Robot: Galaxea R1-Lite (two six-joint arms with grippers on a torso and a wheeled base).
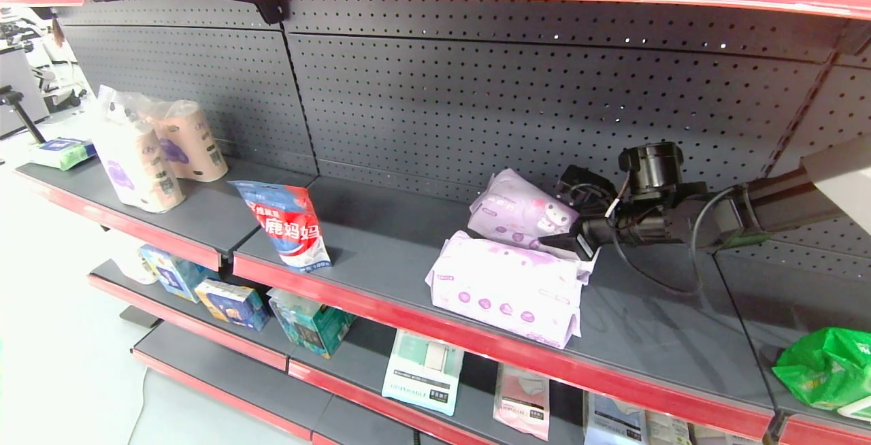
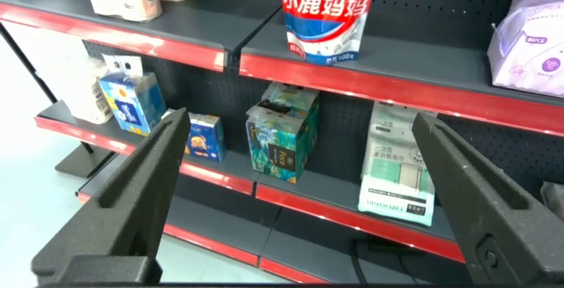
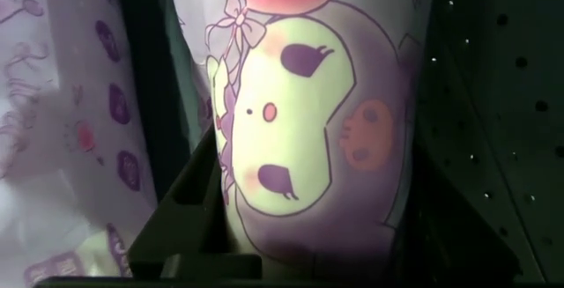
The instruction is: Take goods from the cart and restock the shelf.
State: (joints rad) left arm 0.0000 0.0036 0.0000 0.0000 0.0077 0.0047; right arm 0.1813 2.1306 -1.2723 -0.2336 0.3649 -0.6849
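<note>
A bare stretch of shelf (image 1: 388, 241) is left between the standing pouch (image 1: 286, 224) and the flat purple pack (image 1: 507, 288), the cartoon pack (image 1: 520, 213) just behind it. Rightward, open board is bounded by the green bag (image 1: 827, 367) and backed by pegboard (image 1: 476, 91).

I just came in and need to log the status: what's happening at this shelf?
The robot's right gripper is closed on a lilac soft packet with a cartoon face. It holds the packet tilted at the back of the dark grey shelf board, just behind a flat lilac dotted pack lying near the red front edge. The left gripper is open and empty, facing the lower shelves. A blue-and-red pouch stands further left on the same board.
</note>
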